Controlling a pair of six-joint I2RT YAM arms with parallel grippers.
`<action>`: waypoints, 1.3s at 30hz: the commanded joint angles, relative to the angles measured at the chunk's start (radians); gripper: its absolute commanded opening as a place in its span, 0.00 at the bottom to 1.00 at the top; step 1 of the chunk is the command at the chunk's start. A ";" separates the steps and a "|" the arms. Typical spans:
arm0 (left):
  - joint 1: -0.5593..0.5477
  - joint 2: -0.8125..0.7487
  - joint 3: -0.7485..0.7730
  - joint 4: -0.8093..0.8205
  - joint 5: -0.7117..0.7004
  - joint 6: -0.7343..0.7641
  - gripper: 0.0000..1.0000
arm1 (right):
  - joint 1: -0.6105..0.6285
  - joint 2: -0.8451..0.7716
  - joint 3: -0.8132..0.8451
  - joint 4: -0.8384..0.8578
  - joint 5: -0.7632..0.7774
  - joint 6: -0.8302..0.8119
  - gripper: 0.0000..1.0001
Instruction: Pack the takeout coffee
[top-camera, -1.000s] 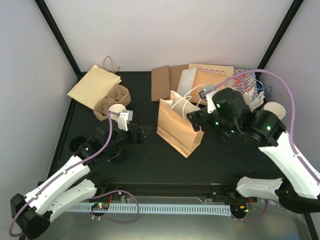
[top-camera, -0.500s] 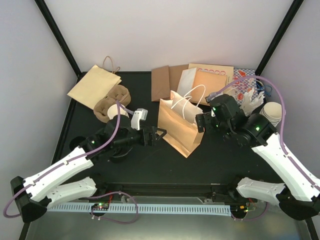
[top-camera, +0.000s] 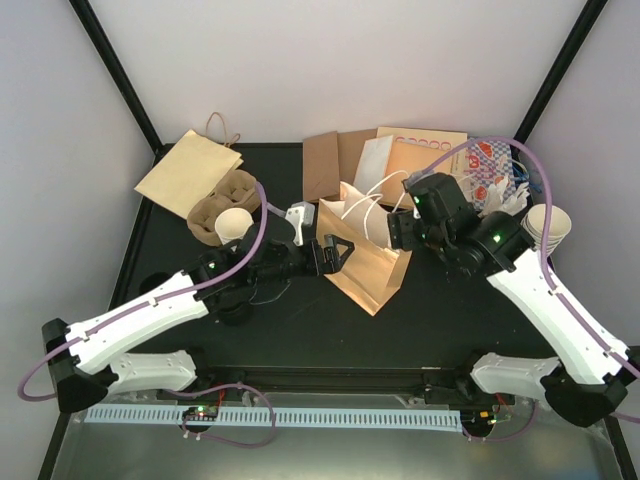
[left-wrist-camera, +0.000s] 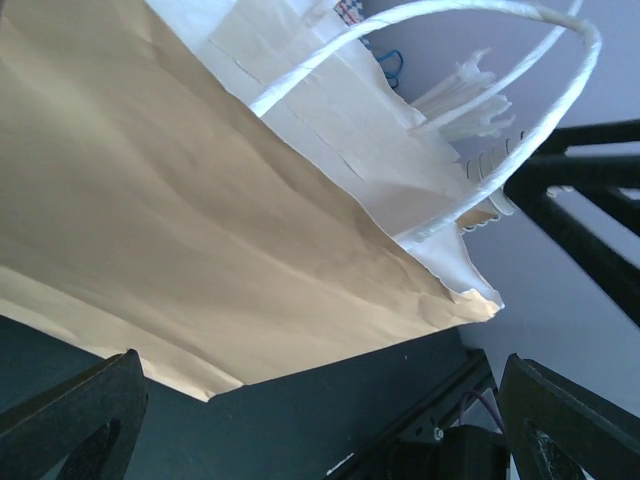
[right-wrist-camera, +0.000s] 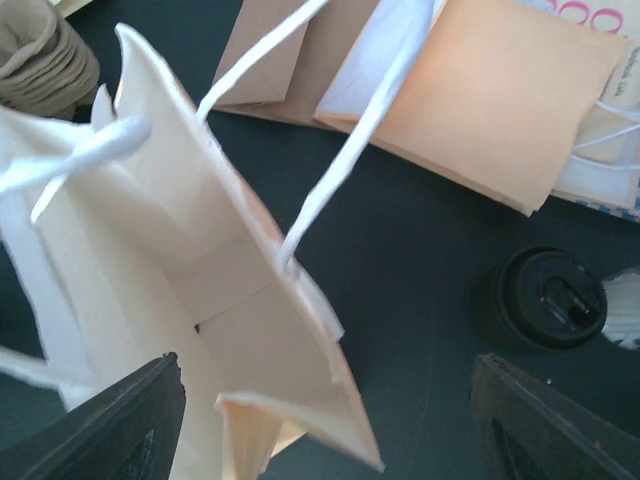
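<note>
One takeout coffee cup shows only by its round black sip lid (right-wrist-camera: 548, 297), on the dark table right of the bag in the right wrist view; my right arm hides it in the top view. A tan paper bag (top-camera: 362, 262) with white handles stands open mid-table. My right gripper (right-wrist-camera: 330, 440) hangs open over the bag's mouth, the bag's right wall (right-wrist-camera: 300, 330) loose between its fingers. My left gripper (top-camera: 338, 252) is open, level with the bag's left face (left-wrist-camera: 200, 200) and just short of it. Neither gripper holds anything.
A brown pulp carrier (top-camera: 212, 205) with a lidless white cup (top-camera: 235, 222) sits back left. Flat paper bags (top-camera: 330, 165) lie along the back, another (top-camera: 188, 165) at far left. Stacked lidless cups (top-camera: 548, 225) stand at right. A dark round shape (top-camera: 232, 308) under my left arm is unclear.
My left arm has reached right from near the carrier up to the bag's left face. My right gripper has come down over the bag's mouth.
</note>
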 joint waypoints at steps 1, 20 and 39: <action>-0.023 0.004 0.043 -0.003 -0.073 -0.055 0.99 | -0.054 0.039 0.044 0.028 -0.027 -0.050 0.79; -0.046 -0.075 -0.043 0.059 -0.140 -0.070 0.99 | -0.124 0.180 0.078 0.069 -0.147 -0.222 0.55; -0.045 -0.145 -0.082 0.052 -0.220 -0.012 0.99 | -0.124 0.233 0.138 0.085 -0.194 -0.220 0.14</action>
